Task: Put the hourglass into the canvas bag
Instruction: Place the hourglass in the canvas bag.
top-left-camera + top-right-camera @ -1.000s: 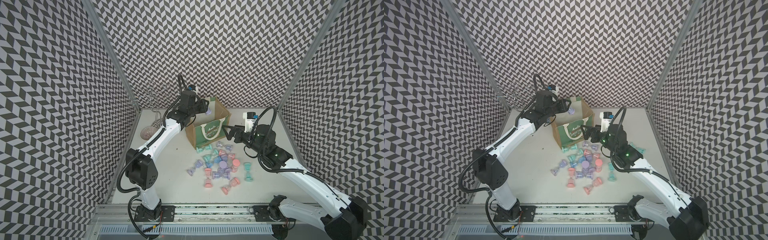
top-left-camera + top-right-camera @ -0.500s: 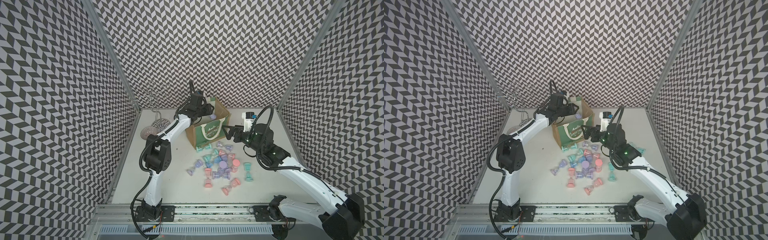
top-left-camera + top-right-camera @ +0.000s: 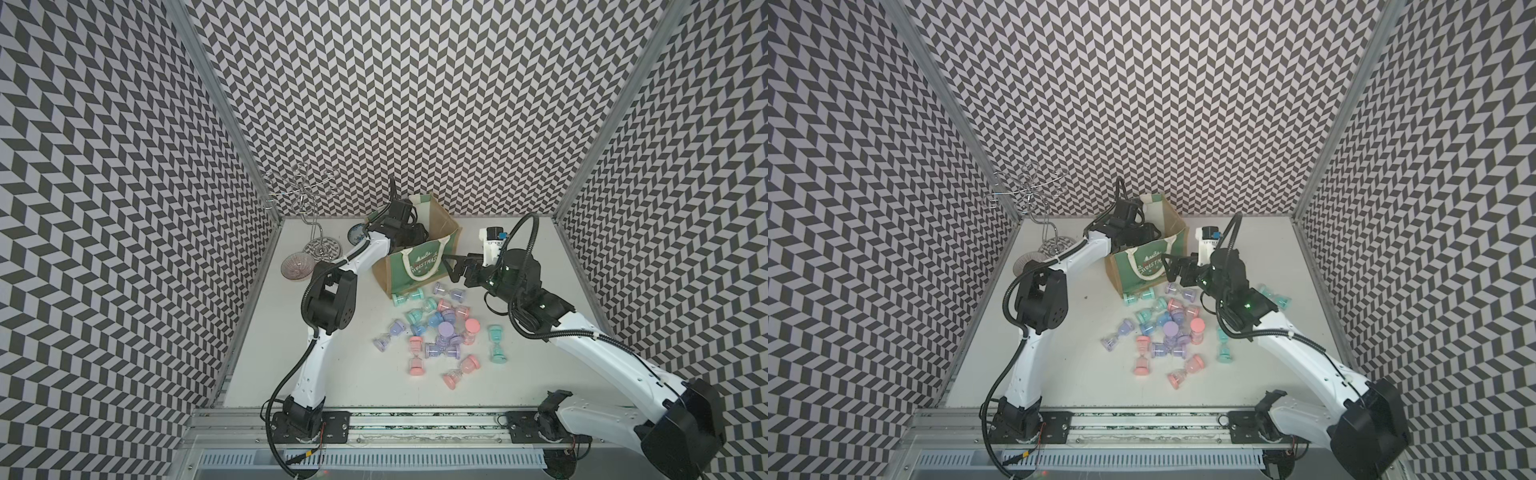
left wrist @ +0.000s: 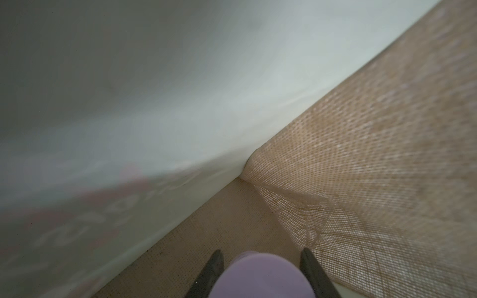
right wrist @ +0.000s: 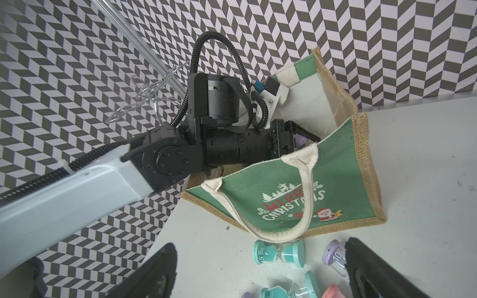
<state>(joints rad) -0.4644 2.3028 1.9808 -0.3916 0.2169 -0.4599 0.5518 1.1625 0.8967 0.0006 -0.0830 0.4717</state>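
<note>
The canvas bag [image 3: 419,259] [image 3: 1148,262] stands open at the back of the table, green front panel [image 5: 335,180] facing my right wrist camera. My left gripper [image 3: 415,232] [image 4: 261,250] reaches down inside the bag and is shut on a purple hourglass [image 4: 260,276], well above the bag's tan floor [image 4: 206,245] near a corner of the white lining [image 4: 180,103]. A bit of that hourglass [image 5: 300,140] shows over the rim. My right gripper [image 3: 451,268] [image 5: 259,245] hangs open beside the bag's right front corner, holding nothing.
Several loose hourglasses [image 3: 444,328] in pink, teal, purple and blue lie in front of the bag; a teal one [image 3: 409,297] rests against its base. A wire stand [image 3: 307,199], a glass bowl [image 3: 297,266] and a small plate [image 3: 357,239] sit back left.
My left arm has swung right from the bag's left rim and lowered the purple hourglass into the bag. The right arm has hardly moved.
</note>
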